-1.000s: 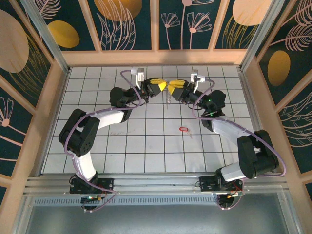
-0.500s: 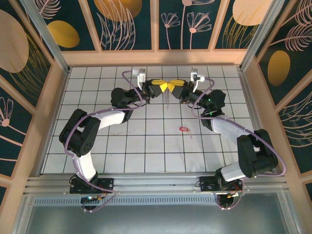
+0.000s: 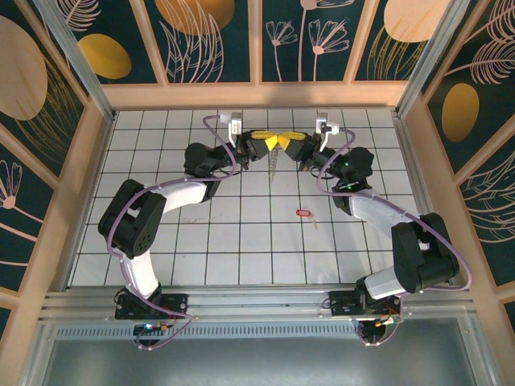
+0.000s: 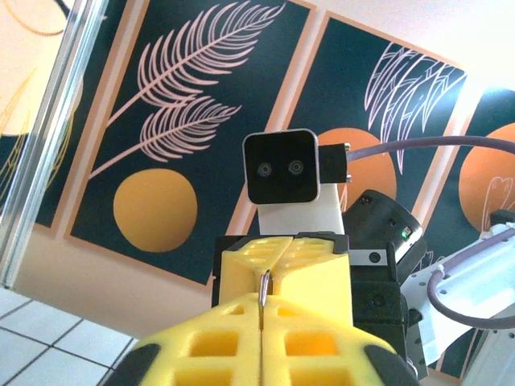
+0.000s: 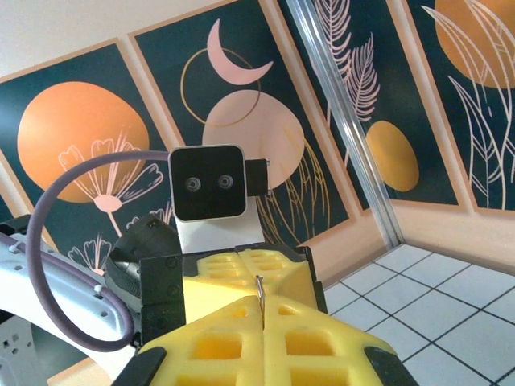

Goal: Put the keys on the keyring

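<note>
**Two arms holding the keyring, key waiting below.** Both arms reach to the far middle of the surface (image 3: pixel 241 241), their yellow tips meeting nose to nose.

- **Left fingers** (image 3: pixel 265 143): pressed together on the thin metal wire of the keyring (image 3: pixel 276 165).
- **Right fingers** (image 3: pixel 290 142): pressed together on the same wire from the opposite side.
- **Wrist views:** each shows the wire rising out of the seam between shut yellow pads, with the other arm's camera facing it.
- **Keyring:** below the meeting point its bumpy strip hangs down toward the tiles.
- **Key** (image 3: pixel 303 213): lies flat on the surface, well apart from both sets of fingers, toward the arm bases and on the right arm's side. Its long axis runs roughly across the surface. As far as can be told, the red head points left and the pale end points right and slightly nearer.

The right arm is judged the nearer one to fetch the key, while the left keeps hold of the keyring.
</note>
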Robot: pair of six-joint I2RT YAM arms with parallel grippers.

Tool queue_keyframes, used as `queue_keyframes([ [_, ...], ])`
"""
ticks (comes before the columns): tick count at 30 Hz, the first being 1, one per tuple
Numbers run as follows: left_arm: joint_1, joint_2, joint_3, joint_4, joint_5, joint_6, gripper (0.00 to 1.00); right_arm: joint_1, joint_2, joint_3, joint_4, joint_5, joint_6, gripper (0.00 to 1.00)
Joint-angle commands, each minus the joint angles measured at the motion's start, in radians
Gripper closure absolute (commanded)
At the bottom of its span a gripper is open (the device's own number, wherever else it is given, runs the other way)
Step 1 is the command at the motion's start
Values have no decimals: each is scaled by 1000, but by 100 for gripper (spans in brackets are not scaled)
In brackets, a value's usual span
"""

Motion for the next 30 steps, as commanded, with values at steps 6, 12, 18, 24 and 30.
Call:
queue_keyframes([
  [6, 8, -123, 49, -330, 14, 235, 65, -63, -61, 64, -203, -88, -125, 100],
  [12, 57, -197, 90, -534, 88, 365, 58, -93, -77, 145, -451, -141, -269, 100],
  [18, 82, -189, 193, -822, 185, 537, 56, -111, -49, 255, -671, -220, -396, 100],
  [24, 86, -149, 299, -1103, 239, 707, 54, -111, -1, 373, -899, -308, -534, 100],
  [30, 86, -135, 315, -1124, 281, 709, 54, -108, 36, 412, -962, -336, -567, 100],
])
